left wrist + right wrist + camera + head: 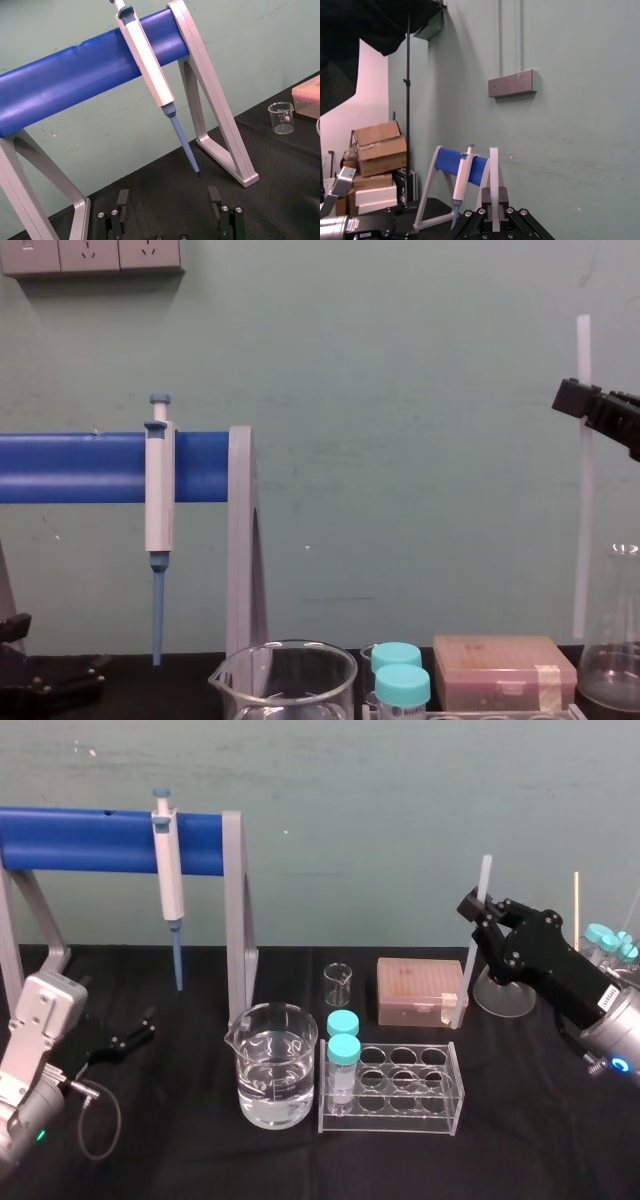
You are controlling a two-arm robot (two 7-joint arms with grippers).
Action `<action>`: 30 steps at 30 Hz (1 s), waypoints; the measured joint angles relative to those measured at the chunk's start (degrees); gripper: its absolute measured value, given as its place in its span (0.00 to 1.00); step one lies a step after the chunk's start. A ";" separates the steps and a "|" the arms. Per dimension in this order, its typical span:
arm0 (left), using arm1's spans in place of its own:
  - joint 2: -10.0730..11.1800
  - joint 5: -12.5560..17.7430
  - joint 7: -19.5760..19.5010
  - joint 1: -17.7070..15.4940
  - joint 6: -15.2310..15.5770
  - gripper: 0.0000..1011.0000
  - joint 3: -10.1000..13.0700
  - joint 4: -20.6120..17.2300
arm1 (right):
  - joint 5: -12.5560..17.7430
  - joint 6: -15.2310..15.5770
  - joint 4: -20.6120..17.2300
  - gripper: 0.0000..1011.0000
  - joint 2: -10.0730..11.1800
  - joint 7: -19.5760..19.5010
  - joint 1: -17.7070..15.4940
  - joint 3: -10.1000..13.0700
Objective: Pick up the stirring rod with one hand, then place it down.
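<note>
The right gripper (pixel 478 913) is clenched on the stirring rod (pixel 468 970) near its top and holds it almost upright. Below the gripper, the rod's lower end hangs just beside the pink box's (pixel 420 990) right edge, with the flask (pixel 503 995) close on the other side. Bare black table (pixel 520 1120) lies nearer the robot. Far across, the left gripper (pixel 125 1038) rests spread open under the pipette (pixel 168 885).

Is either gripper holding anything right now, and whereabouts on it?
The right gripper holds the stirring rod near-upright, gripped in its upper third, with most of the rod hanging below. The left gripper is open and empty.
</note>
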 joint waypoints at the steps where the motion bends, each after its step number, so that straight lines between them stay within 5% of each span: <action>1: 0.00 0.00 0.00 0.00 0.00 0.99 0.00 0.00 | 0.02 0.03 0.06 0.07 0.06 0.04 0.07 -0.09; 30: 0.00 0.00 0.00 0.00 0.00 0.99 0.00 0.00 | 0.32 0.67 0.51 0.07 1.78 1.00 0.66 -2.27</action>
